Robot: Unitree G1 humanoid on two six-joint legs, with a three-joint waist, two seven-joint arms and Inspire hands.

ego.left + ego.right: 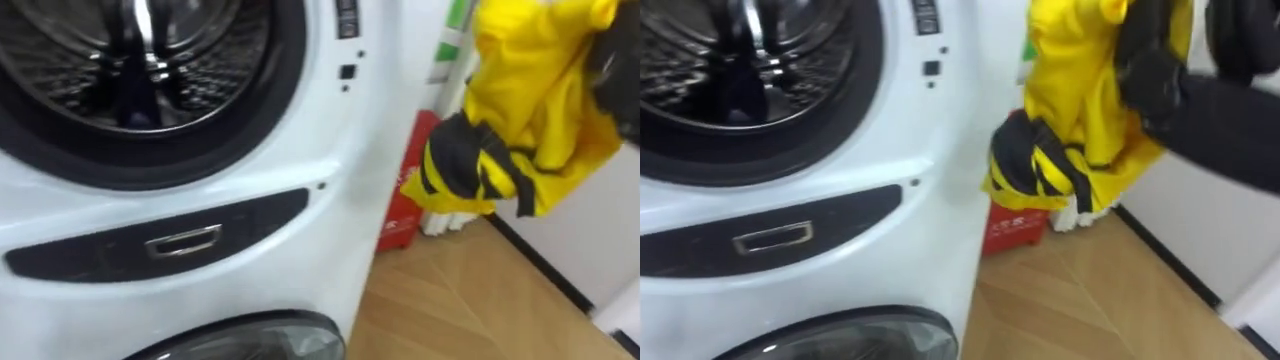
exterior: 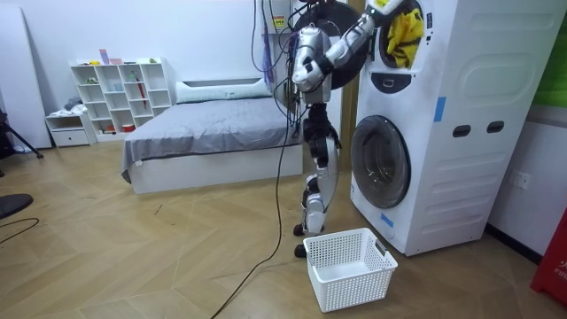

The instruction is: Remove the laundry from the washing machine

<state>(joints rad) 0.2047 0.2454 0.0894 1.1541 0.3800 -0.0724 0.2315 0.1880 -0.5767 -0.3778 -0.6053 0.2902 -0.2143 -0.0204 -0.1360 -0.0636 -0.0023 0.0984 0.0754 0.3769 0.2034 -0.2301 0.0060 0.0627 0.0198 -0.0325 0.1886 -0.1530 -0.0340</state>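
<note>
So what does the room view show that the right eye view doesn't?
Only the room view: the robot standing at the stacked washing machines, a white basket on the floor near its feet, and a bed and shelf behind. Only the right eye view: the ribbed metal inside of the upper drum and the dark panel below it. Both: the yellow and black garment held up by the upper door.

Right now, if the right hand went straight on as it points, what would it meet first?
The right hand, shut on the yellow garment, points left. Past the cloth it carries, it would likely meet the washing machine's white front panel beside the drum opening first; depth is unclear.
</note>
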